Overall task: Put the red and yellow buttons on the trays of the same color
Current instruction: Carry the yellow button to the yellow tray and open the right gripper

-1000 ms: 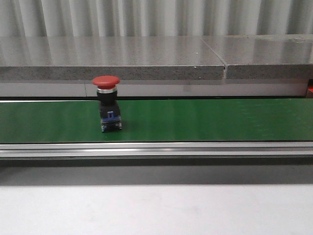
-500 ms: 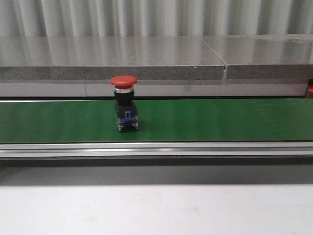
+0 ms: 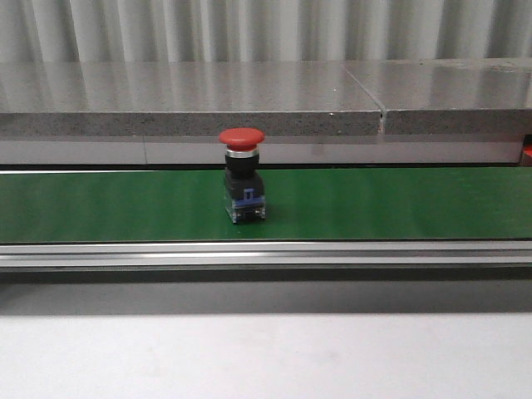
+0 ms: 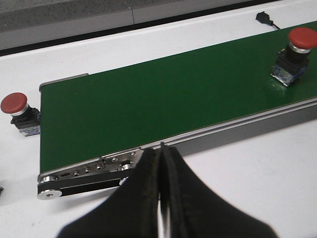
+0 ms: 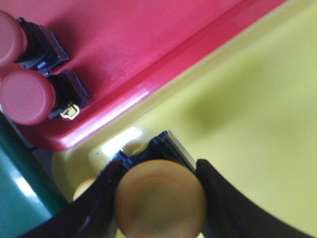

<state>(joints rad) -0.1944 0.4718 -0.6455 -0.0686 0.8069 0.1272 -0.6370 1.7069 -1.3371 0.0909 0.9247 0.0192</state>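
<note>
While the green belt (image 3: 374, 204) carries a red button (image 3: 242, 176) upright near its middle, the yellow tray (image 5: 257, 94) lies directly beneath the right gripper (image 5: 161, 198), clamped on a yellow button (image 5: 161, 198); the left gripper (image 4: 161, 188) hangs closed and empty off the belt's end.

Red-capped button (image 3: 242, 174) on green belt (image 3: 374, 204); yellow button (image 5: 161, 203) over yellow tray (image 5: 257, 114).
</note>
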